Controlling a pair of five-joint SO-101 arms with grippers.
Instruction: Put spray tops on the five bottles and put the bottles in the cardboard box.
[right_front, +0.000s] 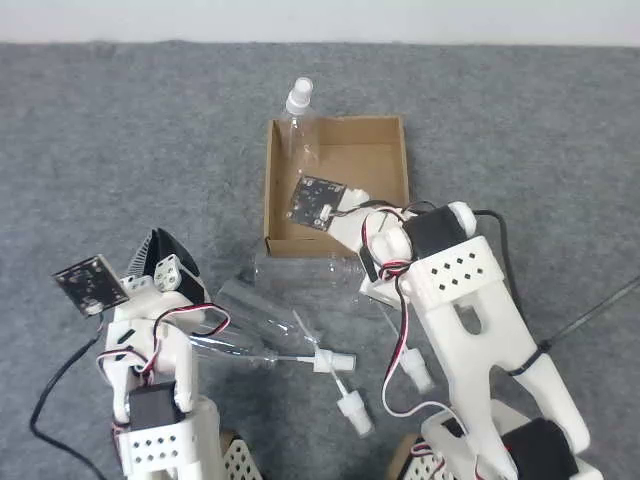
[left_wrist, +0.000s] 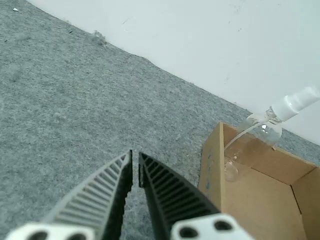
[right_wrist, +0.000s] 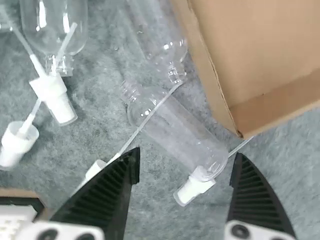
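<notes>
A cardboard box (right_front: 383, 160) sits on the grey carpet, with one capped clear bottle (right_front: 299, 123) standing in its far left corner; the left wrist view looks at the box (left_wrist: 250, 200) and that bottle (left_wrist: 267, 125) too. My right gripper (right_wrist: 185, 157) hangs open just in front of the box (right_wrist: 250, 55), over an uncapped clear bottle (right_wrist: 170, 125) lying on the carpet. Beside that bottle lies a second bottle (right_wrist: 160, 40), and a third bottle (right_wrist: 52, 25) has a spray top (right_wrist: 50, 92) at its neck. My left gripper (left_wrist: 135, 167) is shut and holds nothing, raised over the carpet left of the box.
Loose white spray tops (right_front: 354, 410) with thin tubes lie on the carpet between the two arms, among them another top (right_front: 334, 360) by a lying bottle (right_front: 240, 320). A white wall (left_wrist: 225, 40) borders the carpet behind the box.
</notes>
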